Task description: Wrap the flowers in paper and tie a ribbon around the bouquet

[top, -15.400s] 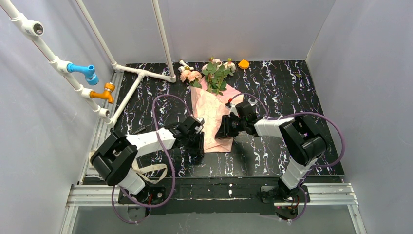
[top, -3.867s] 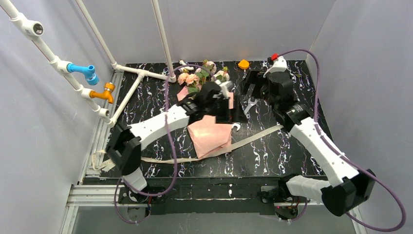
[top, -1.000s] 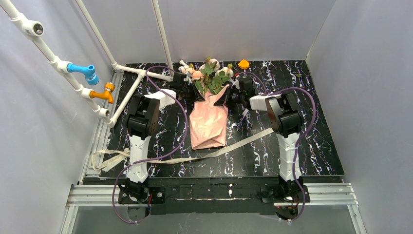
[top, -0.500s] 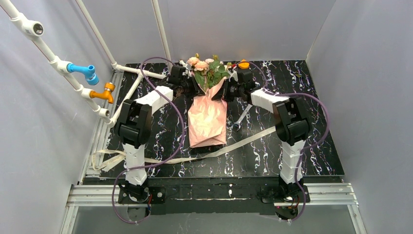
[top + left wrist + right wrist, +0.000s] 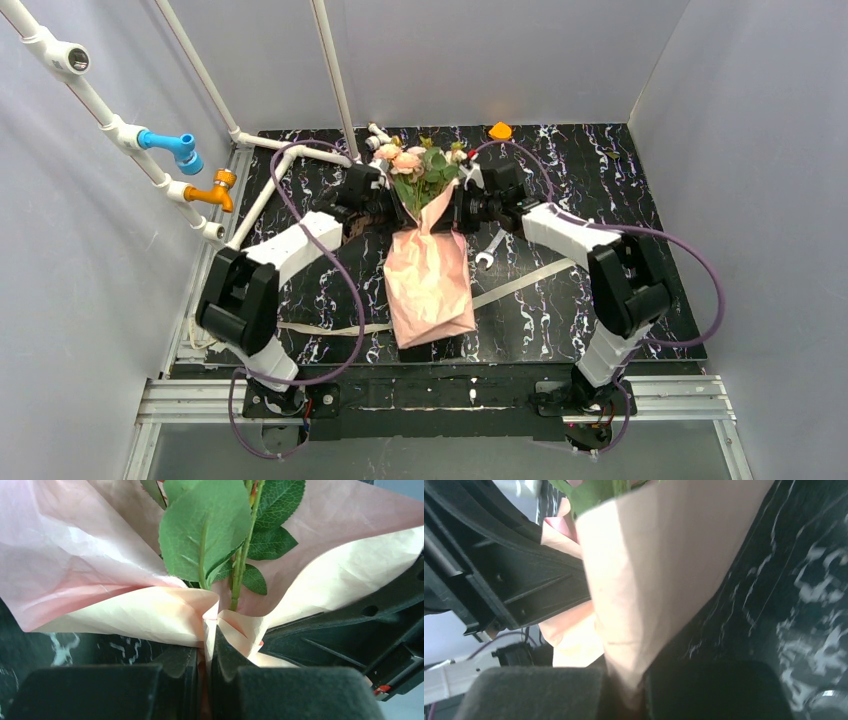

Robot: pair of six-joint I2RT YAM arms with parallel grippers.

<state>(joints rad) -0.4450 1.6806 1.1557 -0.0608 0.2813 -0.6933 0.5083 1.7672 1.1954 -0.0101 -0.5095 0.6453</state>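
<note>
Nearest the front edge of the worktop (image 5: 620, 330): the broad closed end of the bouquet (image 5: 430, 290). Lying lengthwise down the middle, a cone of crinkled salmon-pink paper (image 5: 95, 565). Nipped to a narrow neck farther back, then flared open round the stems, with a paler tan face at the folded edges.

Under that near end, slantwise across the worktop: the ribbon (image 5: 525, 280), flat, limp and beige, its middle hidden by the cone. Just right of the cone, a steel spanner (image 5: 489, 252).

At the neck, from the left: the left gripper (image 5: 206, 655), pressed together on a pinched fold of paper. From the right: the right gripper (image 5: 636, 690), likewise squeezed tight on a paper edge.

Beyond both: the flowers (image 5: 412, 163), pale pink and cream roses over broad green leaves (image 5: 205, 530), sticking out of the wide end, short of the far edge and the orange piece (image 5: 500, 131) there.

Against half a second before: whole bouquet drawn toward the front edge, both arms with it. Blooms then close to the far edge; closed end then short of the ribbon, now across it. Same pinch on both sides.
</note>
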